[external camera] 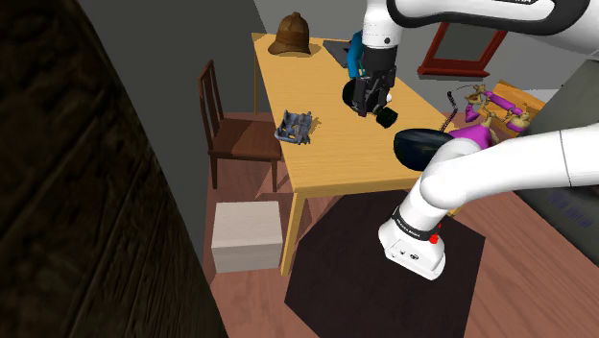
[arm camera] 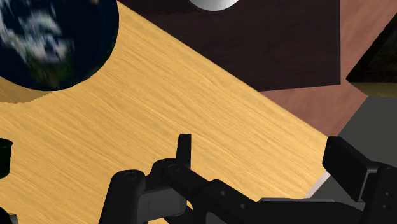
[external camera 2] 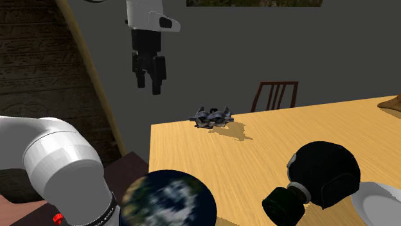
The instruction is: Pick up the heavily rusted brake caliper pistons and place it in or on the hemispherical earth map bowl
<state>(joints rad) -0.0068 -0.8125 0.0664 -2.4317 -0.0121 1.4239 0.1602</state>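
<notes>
While the gripper (external camera 2: 148, 88) hangs in the air with its jaws parted and nothing held between them, the grey caliper pistons (external camera 2: 213, 117) are seen lying on the wooden table (external camera 2: 212, 157) near the chair (external camera 2: 276, 95), well apart from the earth-map bowl (external camera 2: 168, 199)

Grey caliper pistons (external camera: 296, 127) lying flat; earth-map bowl (external camera 2: 168, 199) well apart.

- The black gripper (arm camera: 267, 159) hangs over a wooden tabletop (arm camera: 191, 95), its fingers (arm camera: 184, 149) apart with bare wood showing between them.
- The earth map bowl (arm camera: 51, 38), dark blue with white cloud, sits on the table ahead of the hand, off to one finger's side.
- Beyond the table's edge lie a dark rug (arm camera: 280, 44) and reddish floorboards (arm camera: 318, 108).
</notes>
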